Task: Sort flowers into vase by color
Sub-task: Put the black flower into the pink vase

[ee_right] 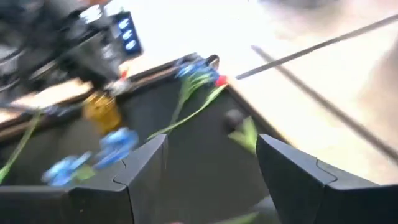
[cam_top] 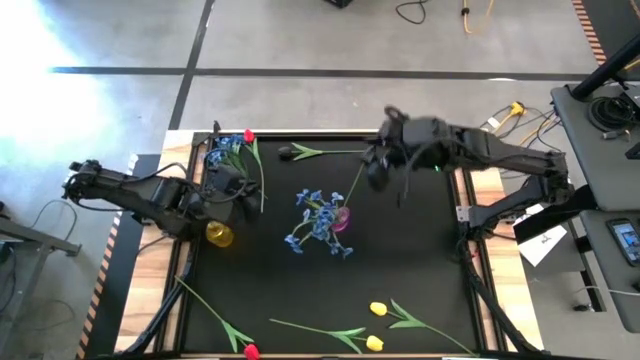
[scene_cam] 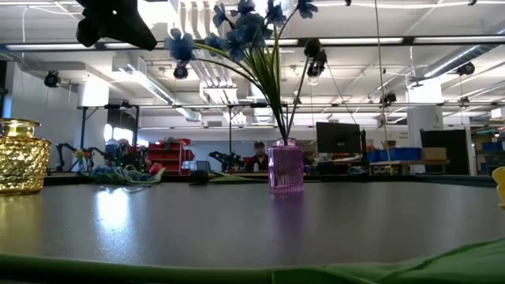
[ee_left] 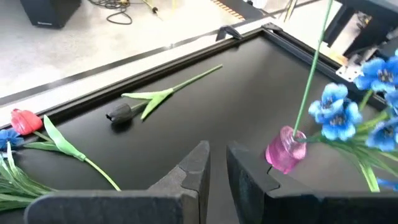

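A pink vase [cam_top: 342, 220] [scene_cam: 286, 167] [ee_left: 285, 149] stands mid-table and holds a bunch of blue blossoms [cam_top: 315, 222] [scene_cam: 241, 31]. One long green stem [cam_top: 356, 185] [ee_left: 311, 81] sticks in it and leans toward my right gripper [cam_top: 378, 170] [ee_right: 211, 146]. That gripper hovers just above the stem's top, wide open, with nothing between its fingers. My left gripper [cam_top: 238, 187] [ee_left: 217, 165] hangs over the table's left part near a gold vase [cam_top: 219, 234] [scene_cam: 17, 156], open by a narrow gap and empty.
A dark-headed bloom [cam_top: 290, 153] [ee_left: 119, 113] lies by the far edge. Blue blossoms with a red tulip [cam_top: 236, 145] [ee_left: 23, 119] lie at the far left corner. Near the front edge lie a red tulip [cam_top: 250, 351] and two yellow tulips [cam_top: 378, 310] [cam_top: 374, 343].
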Action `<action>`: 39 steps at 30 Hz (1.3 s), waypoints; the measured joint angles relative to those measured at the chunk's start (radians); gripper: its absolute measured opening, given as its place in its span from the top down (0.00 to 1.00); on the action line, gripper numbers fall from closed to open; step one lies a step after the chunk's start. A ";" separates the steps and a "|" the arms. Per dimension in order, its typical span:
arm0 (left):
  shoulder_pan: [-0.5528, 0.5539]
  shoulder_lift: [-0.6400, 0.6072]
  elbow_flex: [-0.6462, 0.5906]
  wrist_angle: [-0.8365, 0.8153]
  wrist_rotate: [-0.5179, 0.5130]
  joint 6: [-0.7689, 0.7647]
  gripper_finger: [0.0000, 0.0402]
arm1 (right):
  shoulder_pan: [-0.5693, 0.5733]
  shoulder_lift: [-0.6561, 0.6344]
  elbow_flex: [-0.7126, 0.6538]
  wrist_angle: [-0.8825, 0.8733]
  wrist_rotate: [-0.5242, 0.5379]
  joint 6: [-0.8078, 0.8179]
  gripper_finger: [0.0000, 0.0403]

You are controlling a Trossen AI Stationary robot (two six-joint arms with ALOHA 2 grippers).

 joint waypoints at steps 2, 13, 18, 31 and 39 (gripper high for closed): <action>0.013 0.001 0.000 0.015 0.000 0.012 0.90 | -0.078 0.011 0.000 0.044 0.000 -0.028 0.40; 0.035 0.003 0.000 0.022 0.000 0.020 0.90 | -0.570 0.182 0.000 0.076 -0.263 -0.020 0.45; 0.035 0.003 0.000 0.022 0.000 0.020 0.90 | -0.680 0.322 0.000 0.075 -0.290 -0.062 0.47; 0.035 0.003 0.000 0.020 -0.001 0.020 0.90 | -0.621 0.647 0.000 0.147 -0.535 -0.431 0.47; 0.035 0.003 0.000 0.024 0.000 0.015 0.90 | -0.511 0.774 0.000 0.274 -0.528 -0.463 0.47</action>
